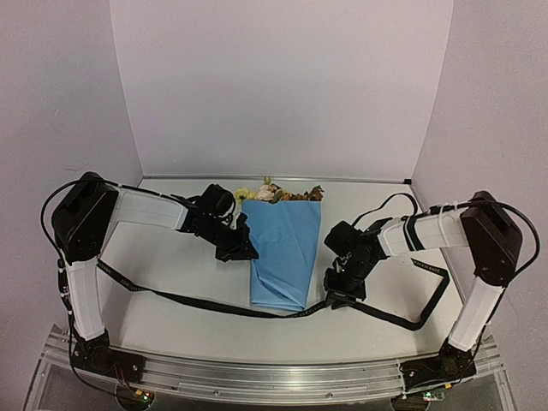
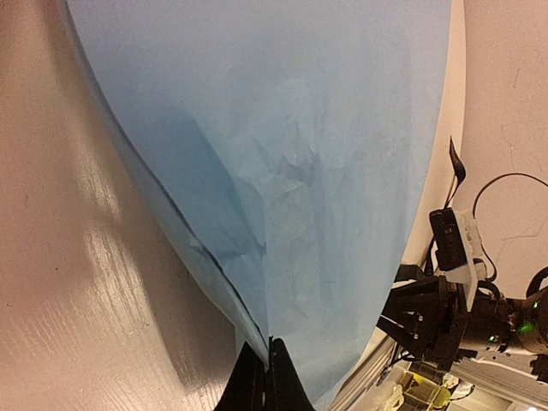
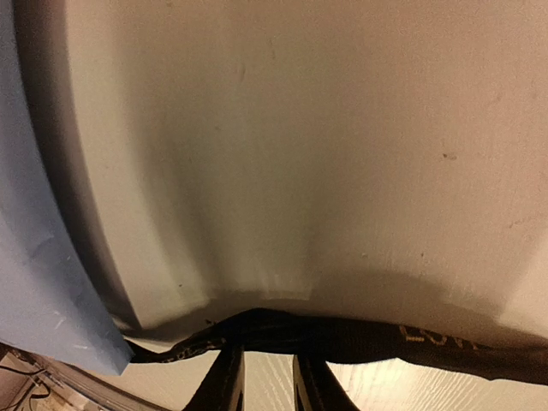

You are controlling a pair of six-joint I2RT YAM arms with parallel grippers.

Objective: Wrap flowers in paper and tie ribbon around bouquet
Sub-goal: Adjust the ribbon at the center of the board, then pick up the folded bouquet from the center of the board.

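Now | paper (image 1: 282,248) wrapped over flowers (image 1: 278,193), blooms showing at its far end | left gripper (image 1: 244,251) pinched shut on paper's left edge | right gripper (image 1: 338,295) by paper's near-right corner, jaws slightly apart, tips at ribbon (image 1: 214,304) running past paper's near end

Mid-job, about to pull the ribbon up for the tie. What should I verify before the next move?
1. Flowers wrapped, blooms out of the paper's far end: ok.
2. Left gripper shut on the paper's edge: ok.
3. Ribbon around the wrap: not ok; it lies on the table, running past the paper's near end.
4. Right gripper at the ribbon, jaws apart, ribbon crossing at their ends: ok.
5. Ribbon actually gripped: cannot tell.
6. Ribbon ends free of the left arm and right arm: cannot tell.
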